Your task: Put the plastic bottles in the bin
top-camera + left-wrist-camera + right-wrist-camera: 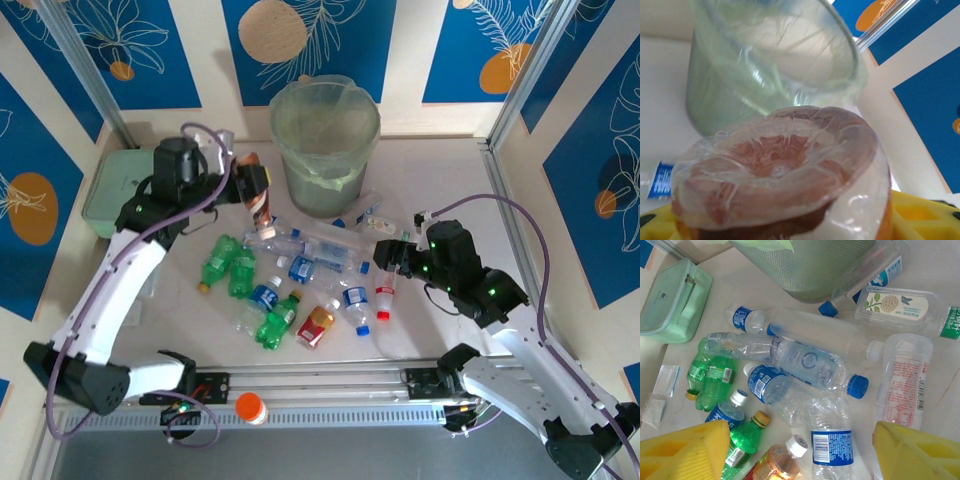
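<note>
Bottle (260,205) just beside bin (322,170) wall

White arms (130,290), black joints (450,250) (green lights), purple cables (500,198).

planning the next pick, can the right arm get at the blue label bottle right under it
Probably yes: the right pincer hangs open over the bottle, with nothing lying on it.

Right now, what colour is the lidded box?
The box is mint green, clearest in the right wrist view.
</note>
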`<state>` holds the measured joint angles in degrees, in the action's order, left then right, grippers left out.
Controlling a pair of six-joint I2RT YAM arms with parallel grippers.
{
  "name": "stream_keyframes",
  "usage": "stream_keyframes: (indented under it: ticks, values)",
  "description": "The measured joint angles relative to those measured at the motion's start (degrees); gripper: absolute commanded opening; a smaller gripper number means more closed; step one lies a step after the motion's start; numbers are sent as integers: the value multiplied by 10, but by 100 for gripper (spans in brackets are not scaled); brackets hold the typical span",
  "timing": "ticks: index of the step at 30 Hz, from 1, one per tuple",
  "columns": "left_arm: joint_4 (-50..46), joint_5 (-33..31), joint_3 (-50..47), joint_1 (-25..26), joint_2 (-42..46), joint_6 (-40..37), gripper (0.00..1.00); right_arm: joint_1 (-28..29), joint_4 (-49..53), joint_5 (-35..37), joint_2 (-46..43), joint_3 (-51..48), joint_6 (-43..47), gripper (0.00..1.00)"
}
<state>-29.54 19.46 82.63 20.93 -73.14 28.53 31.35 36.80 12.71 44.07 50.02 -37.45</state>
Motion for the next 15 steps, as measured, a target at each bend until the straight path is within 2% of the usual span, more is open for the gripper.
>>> stream_keyframes:
  ticks: [10,15]
  values:
    - [43,-18,218,8,-192,-6,37,-35,-20,-33,3,1,15,76]
    - [85,-48,288,9,-274,2,35,-48,-30,-45,5,-3,18,76]
